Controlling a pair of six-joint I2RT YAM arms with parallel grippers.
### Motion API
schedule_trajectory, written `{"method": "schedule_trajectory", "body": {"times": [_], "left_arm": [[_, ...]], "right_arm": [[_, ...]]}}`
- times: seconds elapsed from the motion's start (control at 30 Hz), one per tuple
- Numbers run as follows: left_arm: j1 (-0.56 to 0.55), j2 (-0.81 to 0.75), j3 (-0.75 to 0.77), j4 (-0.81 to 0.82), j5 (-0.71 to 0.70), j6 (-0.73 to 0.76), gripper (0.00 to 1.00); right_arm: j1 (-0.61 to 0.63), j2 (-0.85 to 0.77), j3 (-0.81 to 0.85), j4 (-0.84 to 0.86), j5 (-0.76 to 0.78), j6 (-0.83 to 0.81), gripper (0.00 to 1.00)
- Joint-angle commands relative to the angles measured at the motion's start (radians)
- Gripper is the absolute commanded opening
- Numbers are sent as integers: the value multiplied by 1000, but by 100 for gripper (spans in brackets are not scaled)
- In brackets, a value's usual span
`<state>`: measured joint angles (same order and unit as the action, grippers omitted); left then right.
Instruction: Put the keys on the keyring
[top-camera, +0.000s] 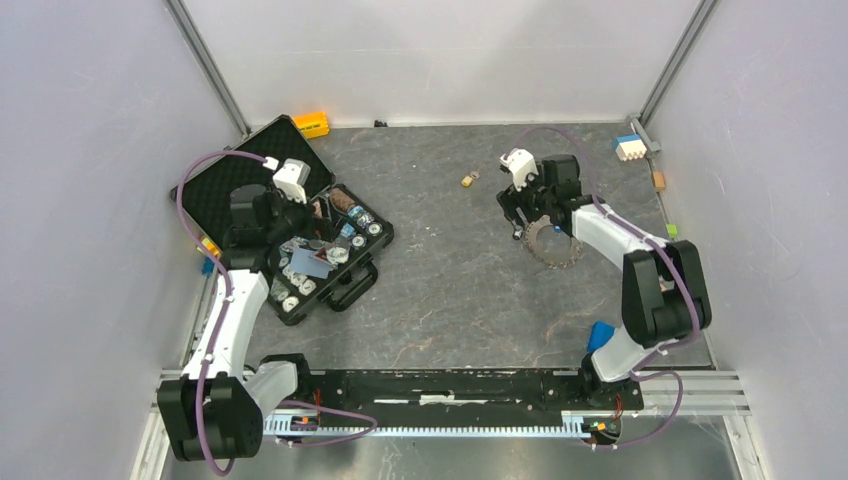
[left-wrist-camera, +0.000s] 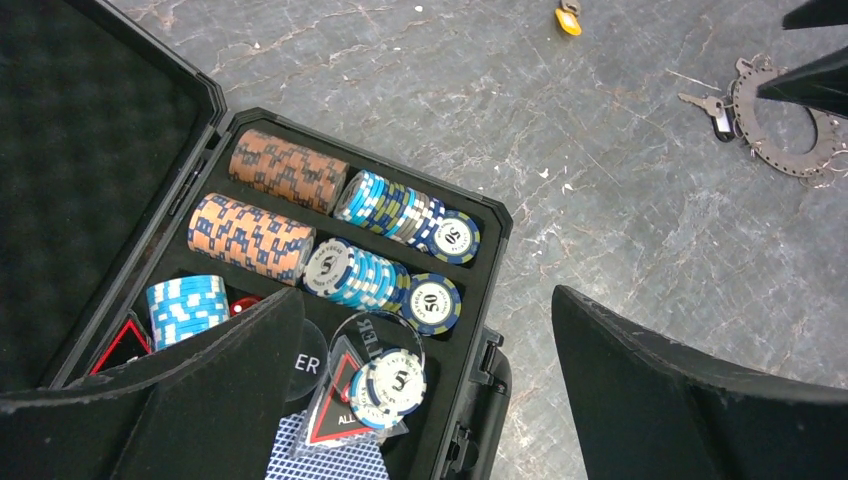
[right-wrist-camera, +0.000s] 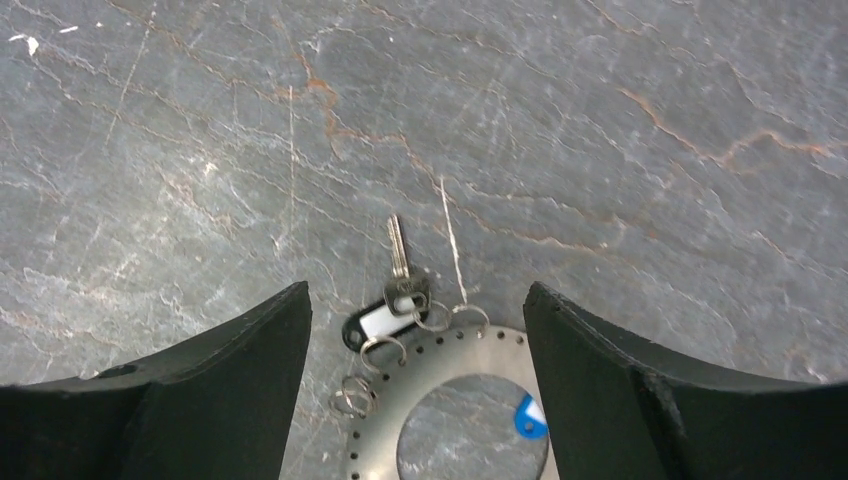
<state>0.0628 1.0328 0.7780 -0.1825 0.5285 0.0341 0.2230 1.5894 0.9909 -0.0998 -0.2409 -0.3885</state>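
The keyring is a flat silvery metal ring with a row of holes and small split rings along its edge. It lies on the table at right and shows in the left wrist view. A metal key with a black, white-labelled tag hangs on one split ring. A blue tag lies inside the ring's hole. A yellow-orange key lies alone at mid-table. My right gripper is open, low just beyond the ring's far left edge. My left gripper is open and empty above the poker case.
An open black poker-chip case with chip stacks and cards stands at left. An orange block sits behind it. A blue and white block is at the far right corner. A blue block lies by the right arm's base.
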Motion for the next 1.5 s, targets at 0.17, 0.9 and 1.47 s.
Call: {"method": "schedule_trajectory", "body": {"times": [0.17, 0.9, 1.47], "left_arm": [[-5, -9, 22, 8, 37, 50, 100], [-13, 1, 3, 28, 88, 49, 100], [-18, -29, -13, 40, 83, 61, 100]], "right_arm": [[10, 51, 82, -78, 43, -46, 76], [-104, -74, -49, -382, -95, -267, 61], [-44, 91, 71, -397, -74, -351, 54]]}}
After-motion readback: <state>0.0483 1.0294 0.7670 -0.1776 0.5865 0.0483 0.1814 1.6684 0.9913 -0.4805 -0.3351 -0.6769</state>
